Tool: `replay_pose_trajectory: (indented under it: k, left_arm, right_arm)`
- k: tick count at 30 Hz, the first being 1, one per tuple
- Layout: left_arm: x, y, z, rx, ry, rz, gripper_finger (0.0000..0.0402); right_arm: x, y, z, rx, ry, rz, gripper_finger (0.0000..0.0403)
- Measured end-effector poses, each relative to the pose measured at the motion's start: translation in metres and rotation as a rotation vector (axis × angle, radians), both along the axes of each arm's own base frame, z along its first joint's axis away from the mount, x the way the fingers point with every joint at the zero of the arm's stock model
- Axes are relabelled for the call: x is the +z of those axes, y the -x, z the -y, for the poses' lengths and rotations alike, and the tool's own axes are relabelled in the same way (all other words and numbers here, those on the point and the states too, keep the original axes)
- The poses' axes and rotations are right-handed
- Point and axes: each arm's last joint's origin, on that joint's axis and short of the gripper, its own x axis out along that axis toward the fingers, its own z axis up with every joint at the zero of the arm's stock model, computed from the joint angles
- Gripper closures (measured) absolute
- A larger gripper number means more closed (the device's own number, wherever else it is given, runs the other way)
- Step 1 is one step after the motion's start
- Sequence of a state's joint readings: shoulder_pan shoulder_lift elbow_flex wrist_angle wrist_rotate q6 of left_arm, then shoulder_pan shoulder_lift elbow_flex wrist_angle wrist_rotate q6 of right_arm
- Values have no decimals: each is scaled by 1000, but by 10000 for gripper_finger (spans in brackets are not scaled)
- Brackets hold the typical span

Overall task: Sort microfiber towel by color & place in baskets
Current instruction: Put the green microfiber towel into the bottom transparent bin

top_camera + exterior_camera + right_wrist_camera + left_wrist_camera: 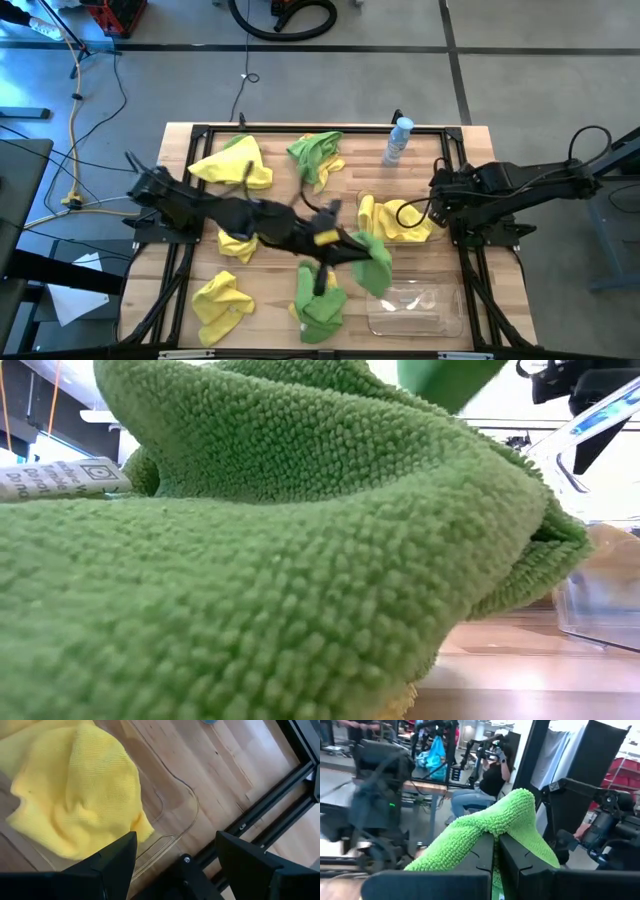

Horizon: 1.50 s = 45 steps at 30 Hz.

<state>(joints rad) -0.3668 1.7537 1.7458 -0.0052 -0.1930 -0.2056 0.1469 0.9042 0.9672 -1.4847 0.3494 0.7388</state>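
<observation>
Gripping a green towel (512, 827), the left gripper (496, 865) has fingers pinched tight, holding it above the table's mid-front, near the empty basket (415, 310). Right gripper (175, 852) spread wide, holding nothing, over the basket w/ yellow towels (75, 795).

1. The green microfiber towel (300, 560) is showing a nubby, looped matt pile.
2. The yellow towel (75, 795) is looking finer-woven, soft and matt.
3. The bench (220, 765) is showing smooth pale wood grain.
4. The basket (185, 815) is gleaming as clear glossy plastic.
5. The frame (270, 802) at the bench's 3 o'clock edge is looking like black matt metal.
</observation>
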Motion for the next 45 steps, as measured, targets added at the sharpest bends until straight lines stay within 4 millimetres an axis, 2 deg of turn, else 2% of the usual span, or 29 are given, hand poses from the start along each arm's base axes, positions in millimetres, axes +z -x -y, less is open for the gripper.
replay_pose_trajectory:
  k: [5,9,14,22,26,30,34,41,45]
  left_arm:
    - [0,-35,22,-20,14,33,401]
    - [-4,-55,37,-31,17,41,401]
    - [-50,-80,48,63,17,-90,401]
    - [-131,-115,60,94,188,-277,401]
    - [-157,-122,66,76,258,-341,401]
    - [-170,-124,72,36,295,-377,399]
    - [-172,-124,73,31,325,-397,380]
    - [-171,-124,71,36,338,-396,304]
    - [-176,-124,67,51,277,-436,266]
  right_arm:
    - [5,11,1,17,-15,49,137]
    - [8,20,2,33,-25,90,137]
    - [12,30,3,39,-52,139,137]
    - [15,43,5,48,-68,200,137]
    - [15,44,4,56,-92,200,137]
    - [15,44,4,60,-101,198,137]
    - [15,44,4,63,-104,198,137]
    - [15,44,4,63,-116,197,137]
    - [15,43,3,68,-134,204,137]
